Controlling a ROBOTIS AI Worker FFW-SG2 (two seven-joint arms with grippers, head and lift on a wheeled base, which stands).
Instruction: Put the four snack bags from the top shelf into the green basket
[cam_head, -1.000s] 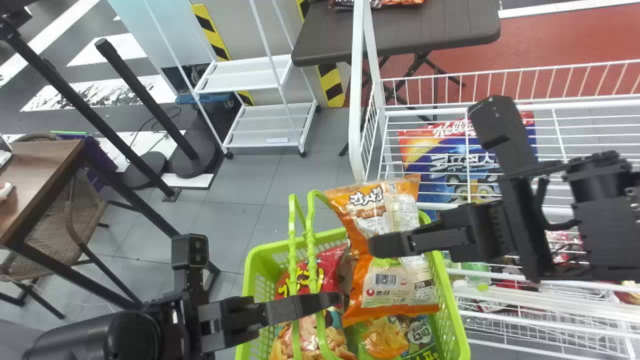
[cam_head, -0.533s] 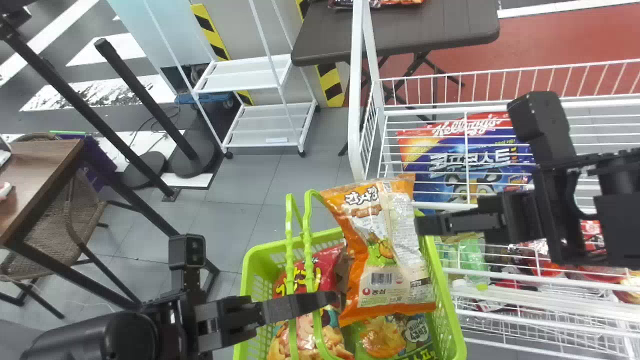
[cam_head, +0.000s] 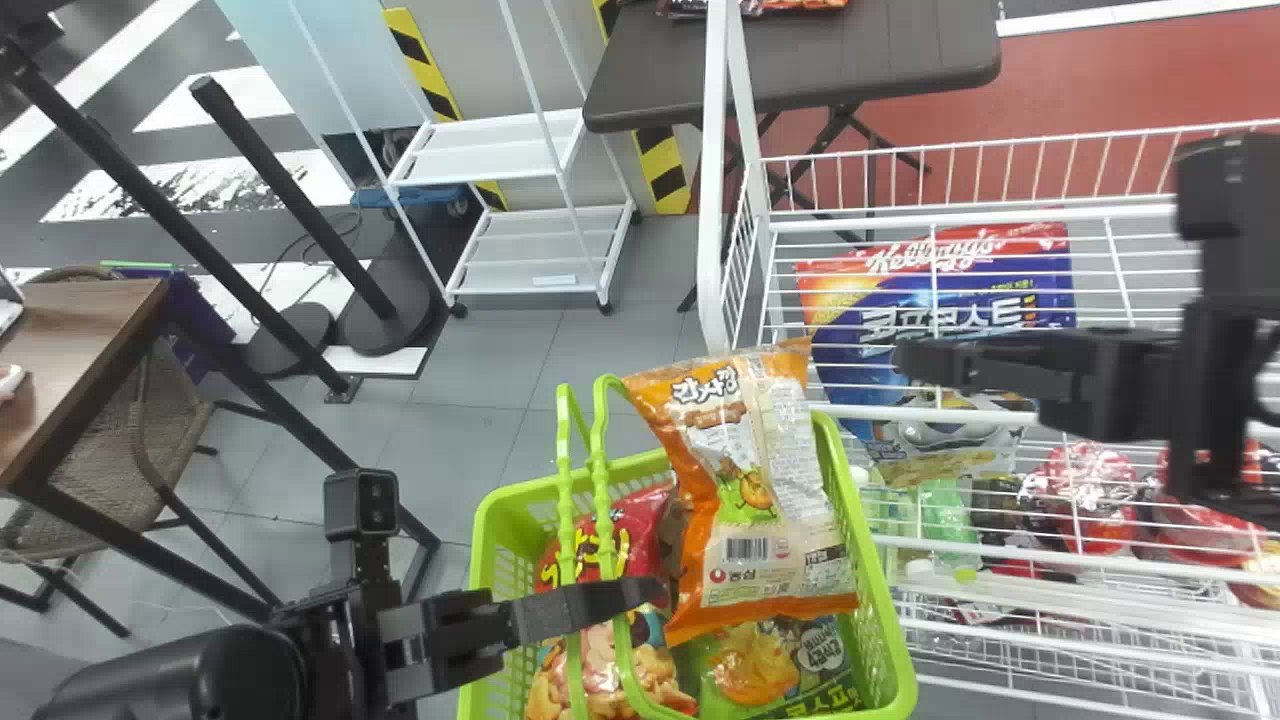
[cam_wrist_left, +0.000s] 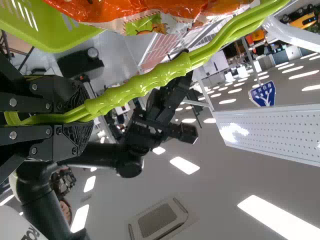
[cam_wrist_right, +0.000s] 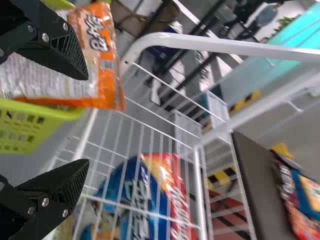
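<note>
Right hand (cam_wrist_right: 86, 120) spread, left hand (cam_wrist_left: 87, 116) pinching the basket handles (cam_wrist_left: 145, 82), you likely finish placing the orange bag (cam_head: 745, 490) and draw the right hand away.

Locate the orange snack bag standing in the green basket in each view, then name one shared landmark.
Head view: orange snack bag just right of centre.
Left wrist view: snack bag cut by an edge, beside green plastic.
Right wrist view: snack bag partly behind the right gripper.
Shared landmark: green basket.

Head view looks down on basket (cam_head: 880, 585) and rack (cam_head: 710, 220); right wrist view shares both, closer; left wrist view faces ceiling (cam_wrist_left: 225, 175).
</note>
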